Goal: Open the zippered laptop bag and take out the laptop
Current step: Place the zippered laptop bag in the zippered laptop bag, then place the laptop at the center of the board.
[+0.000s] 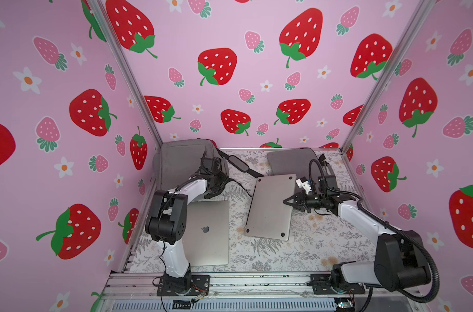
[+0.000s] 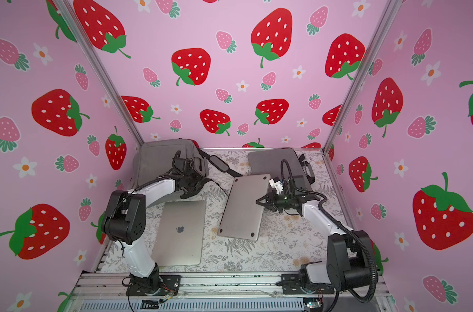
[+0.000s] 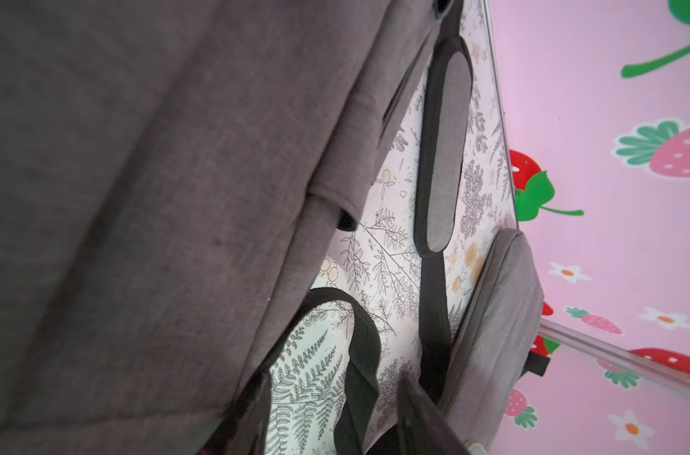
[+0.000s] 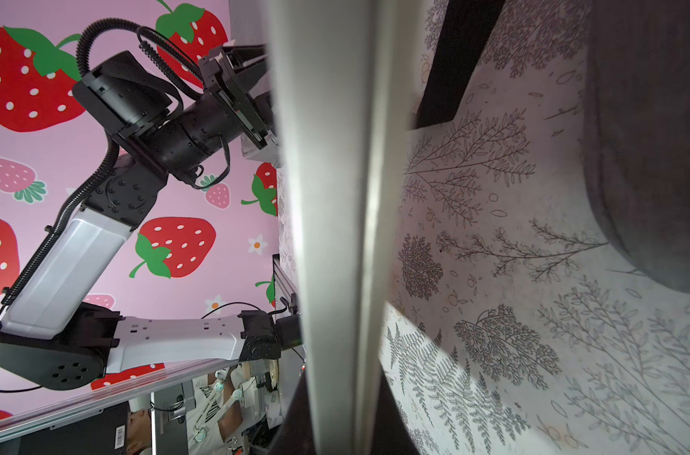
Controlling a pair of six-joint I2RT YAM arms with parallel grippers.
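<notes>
A grey laptop bag point(image 1: 181, 159) point(image 2: 159, 159) lies at the back left, filling much of the left wrist view point(image 3: 138, 197). My left gripper point(image 1: 216, 190) point(image 2: 189, 193) point(image 3: 335, 425) hovers at its front edge, open, with the bag's black handle loop point(image 3: 359, 354) lying between the fingers, untouched. A silver laptop point(image 1: 270, 208) point(image 2: 243, 208), underside up, is held up over mid-table. My right gripper point(image 1: 288, 201) point(image 2: 259, 201) point(image 4: 341, 425) is shut on its right edge point(image 4: 327, 197). Another grey bag point(image 1: 292, 160) lies at the back right.
A second silver laptop point(image 1: 208, 232) point(image 2: 181, 232), logo up, lies near the front left beside my left arm. The bag's shoulder strap with its pad point(image 1: 238, 163) point(image 3: 441, 157) trails across the floral table cover point(image 1: 310, 243). Strawberry-print walls close in three sides.
</notes>
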